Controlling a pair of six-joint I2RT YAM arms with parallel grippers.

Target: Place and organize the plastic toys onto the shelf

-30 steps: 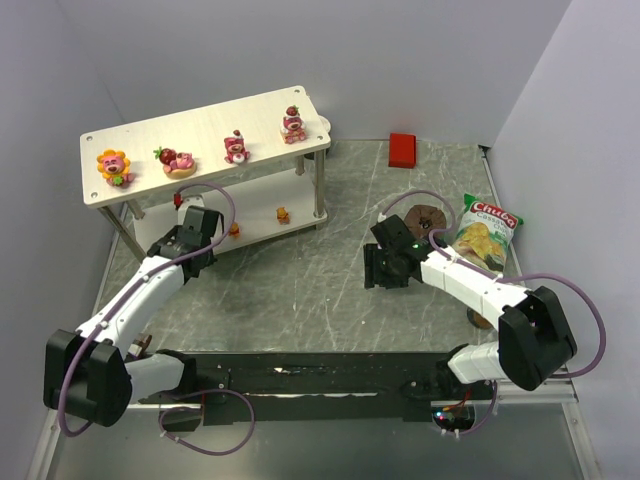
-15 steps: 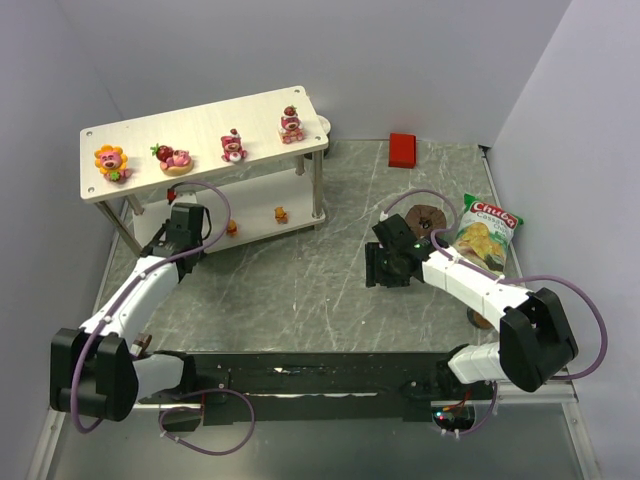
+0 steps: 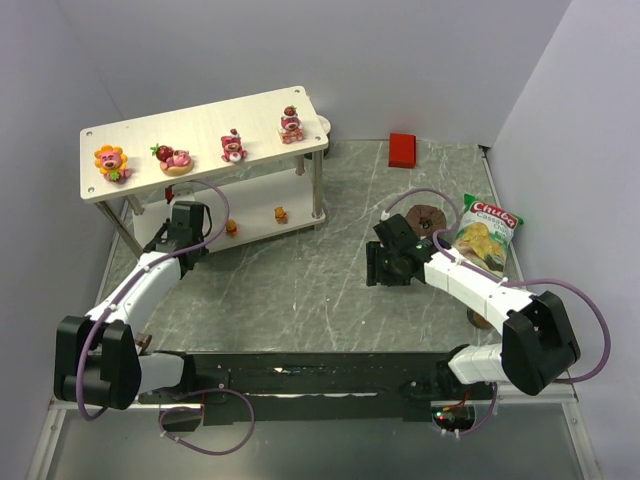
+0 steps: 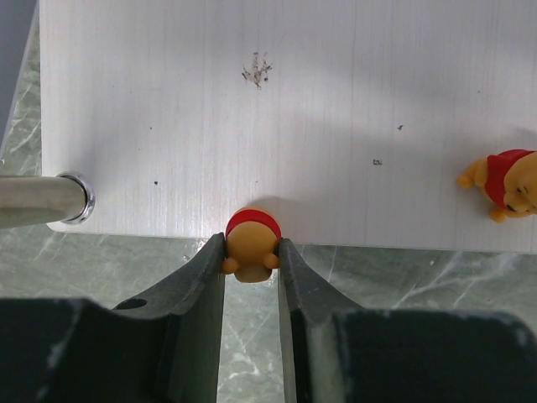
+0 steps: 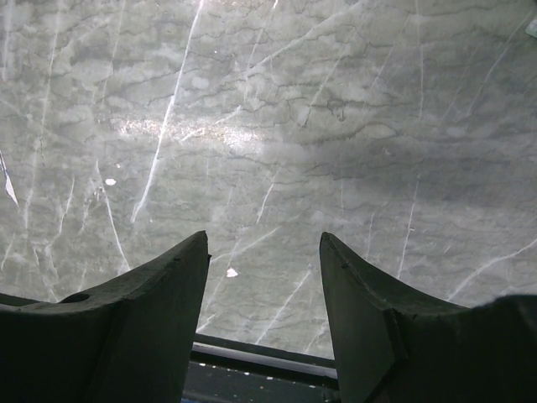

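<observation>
From above, the shelf (image 3: 200, 120) stands at the far left, pale boards on thin metal legs. Its top board carries a row: the orange-yellow flower-faced toy (image 3: 112, 163) at the left end, then three pink-red strawberry bears (image 3: 233, 146). Two tiny orange bears (image 3: 282, 214) sit on the lower board, too small to read in detail. The left claw (image 3: 186, 222) reaches in at that lower board, its fingers hidden from here. The right claw (image 3: 385, 266) hangs over the bare marbled table (image 3: 300, 290). A green bag (image 3: 487, 228) at the right reads "Chuba" and "Cassava"; its finer print is illegible. At the left wrist, the claw is clamped on a third small bear (image 4: 250, 243), orange with a red shirt, at the board's near edge; another bear is cut off at the right. At the right wrist, the fingers (image 5: 168, 285) stand apart with nothing between them.
</observation>
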